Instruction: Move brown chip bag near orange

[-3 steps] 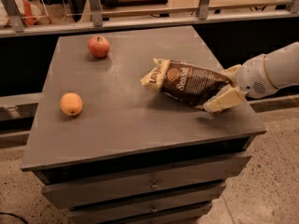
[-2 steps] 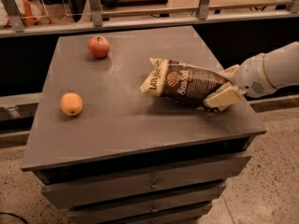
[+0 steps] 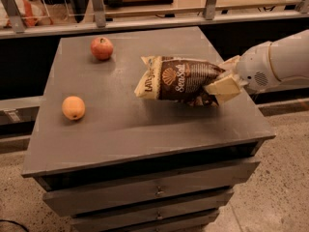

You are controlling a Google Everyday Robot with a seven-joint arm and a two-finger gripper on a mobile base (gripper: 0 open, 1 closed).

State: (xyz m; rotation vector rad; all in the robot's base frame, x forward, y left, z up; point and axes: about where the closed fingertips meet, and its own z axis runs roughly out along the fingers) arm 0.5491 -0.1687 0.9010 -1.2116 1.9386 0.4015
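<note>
The brown chip bag (image 3: pixel 176 79) is a crinkled dark-brown bag with cream ends, a shell logo and white script. It hangs tilted just above the right half of the grey cabinet top (image 3: pixel 145 124). My gripper (image 3: pixel 225 79) reaches in from the right and is shut on the bag's right end, its cream fingers (image 3: pixel 223 87) pinching it. The orange (image 3: pixel 73 108) sits on the top near the left edge, well left of the bag.
A red apple (image 3: pixel 102 48) sits at the back left of the top. The cabinet has drawers (image 3: pixel 145 193) below. A railing and shelf (image 3: pixel 145 13) run behind it. My white arm (image 3: pixel 280 62) extends off the right edge.
The bag has been lifted and carried to the left, towards the middle of the top, held in my gripper. The orange and apple have not moved.
</note>
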